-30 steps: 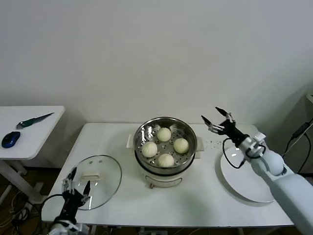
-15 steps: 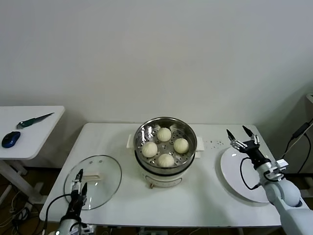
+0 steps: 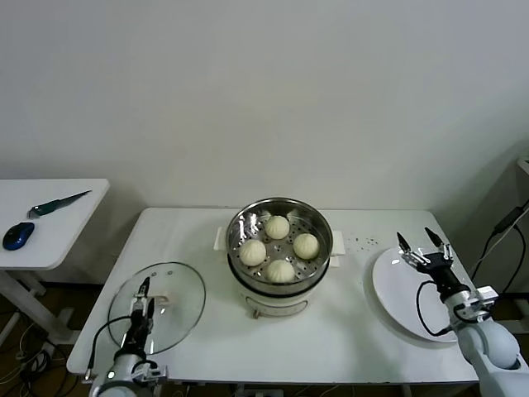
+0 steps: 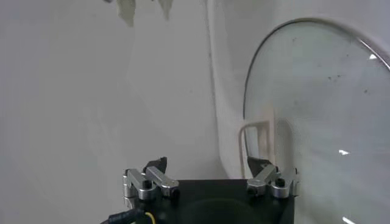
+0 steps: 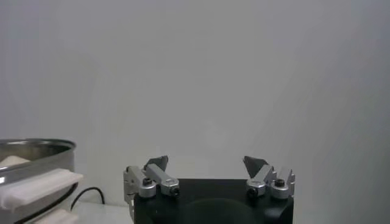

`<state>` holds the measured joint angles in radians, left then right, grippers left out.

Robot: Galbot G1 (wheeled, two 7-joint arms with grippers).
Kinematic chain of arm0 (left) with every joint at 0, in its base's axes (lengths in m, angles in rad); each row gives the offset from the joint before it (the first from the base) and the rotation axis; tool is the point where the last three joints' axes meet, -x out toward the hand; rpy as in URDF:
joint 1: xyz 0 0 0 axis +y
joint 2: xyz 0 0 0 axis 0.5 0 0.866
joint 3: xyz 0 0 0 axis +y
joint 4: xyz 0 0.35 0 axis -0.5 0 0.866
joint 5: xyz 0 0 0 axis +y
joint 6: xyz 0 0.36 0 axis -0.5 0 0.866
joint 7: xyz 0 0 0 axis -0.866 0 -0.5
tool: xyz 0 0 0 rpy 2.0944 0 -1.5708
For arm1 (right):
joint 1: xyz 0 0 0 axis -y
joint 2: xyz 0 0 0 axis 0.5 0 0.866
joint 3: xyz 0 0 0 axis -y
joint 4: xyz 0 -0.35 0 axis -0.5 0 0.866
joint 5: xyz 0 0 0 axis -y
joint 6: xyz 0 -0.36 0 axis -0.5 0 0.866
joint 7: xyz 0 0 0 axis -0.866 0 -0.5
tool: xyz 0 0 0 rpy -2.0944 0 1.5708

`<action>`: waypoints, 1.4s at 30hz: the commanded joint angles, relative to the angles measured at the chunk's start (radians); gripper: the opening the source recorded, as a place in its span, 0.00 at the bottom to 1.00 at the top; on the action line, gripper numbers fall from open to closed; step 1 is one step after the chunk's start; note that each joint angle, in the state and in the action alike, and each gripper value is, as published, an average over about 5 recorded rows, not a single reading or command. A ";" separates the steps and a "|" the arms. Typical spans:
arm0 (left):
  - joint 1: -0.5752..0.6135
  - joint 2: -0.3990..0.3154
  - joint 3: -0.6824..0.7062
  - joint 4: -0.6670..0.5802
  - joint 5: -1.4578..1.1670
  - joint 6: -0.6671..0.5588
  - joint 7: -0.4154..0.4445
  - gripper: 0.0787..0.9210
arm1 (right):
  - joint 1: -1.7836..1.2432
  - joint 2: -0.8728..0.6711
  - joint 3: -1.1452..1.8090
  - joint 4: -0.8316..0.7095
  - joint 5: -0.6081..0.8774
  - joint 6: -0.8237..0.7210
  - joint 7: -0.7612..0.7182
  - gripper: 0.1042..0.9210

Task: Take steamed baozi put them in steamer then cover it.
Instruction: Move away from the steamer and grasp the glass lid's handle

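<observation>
White worktop [image 3: 207, 240] fills the middle, second smaller worktop [image 3: 50, 217] off to robot's left. Steamer [image 3: 279, 248] sits centre of the main worktop, steel perforated basket on cream pot with side handles, uncovered. White plate [image 3: 405, 302] lies flat toward the robot's right side of the main worktop, well apart from steamer. The cover [image 3: 159, 304], clear glass with metal rim and cream bar handle, lies flat on the worktop on robot's left front, apart from steamer; left wrist view shows its rim and handle [image 4: 256, 146] close ahead. Four steamed baozi [image 3: 281, 248] inside the steamer basket, cream-white, spaced in a rough diamond, none touching. Right end effector [image 3: 423, 246] is over the far edge of the plate, fingers spread wide, gripping nothing; right wrist view shows both fingertips [image 5: 155, 164] apart with the steamer edge [image 5: 36, 173] off to the side. Left end effector [image 3: 140, 302] is at the near edge of the cover, fingers spread, empty, pointing toward the cover handle. Blue mouse [image 3: 18, 235] and a dark knife-like tool [image 3: 58, 203] on the small worktop.
</observation>
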<state>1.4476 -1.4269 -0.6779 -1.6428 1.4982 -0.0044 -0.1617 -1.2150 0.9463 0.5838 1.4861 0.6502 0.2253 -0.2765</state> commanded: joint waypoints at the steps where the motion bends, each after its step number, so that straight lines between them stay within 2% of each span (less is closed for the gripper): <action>1: -0.107 0.003 -0.003 0.136 0.001 -0.012 -0.044 0.88 | -0.026 0.016 0.032 -0.001 -0.030 0.002 -0.003 0.88; 17: -0.156 0.003 0.010 0.187 -0.050 -0.020 -0.077 0.86 | -0.026 0.042 0.032 -0.036 -0.085 0.023 -0.031 0.88; 25: -0.148 0.008 0.015 0.192 -0.059 -0.023 -0.073 0.60 | -0.019 0.049 0.035 -0.055 -0.094 0.031 -0.037 0.88; 33: -0.134 0.025 0.012 0.140 -0.099 -0.035 -0.049 0.32 | -0.002 0.053 0.033 -0.074 -0.101 0.037 -0.039 0.88; 39: -0.057 0.055 0.008 -0.016 -0.148 -0.014 -0.039 0.13 | 0.014 0.051 0.028 -0.091 -0.106 0.041 -0.042 0.88; 42: 0.001 0.081 0.001 -0.128 -0.182 0.019 -0.028 0.09 | 0.021 0.049 0.026 -0.099 -0.108 0.042 -0.042 0.88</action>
<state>1.3396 -1.3912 -0.6686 -1.5341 1.3964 -0.0266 -0.2119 -1.2053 0.9969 0.6112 1.4028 0.5480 0.2636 -0.3172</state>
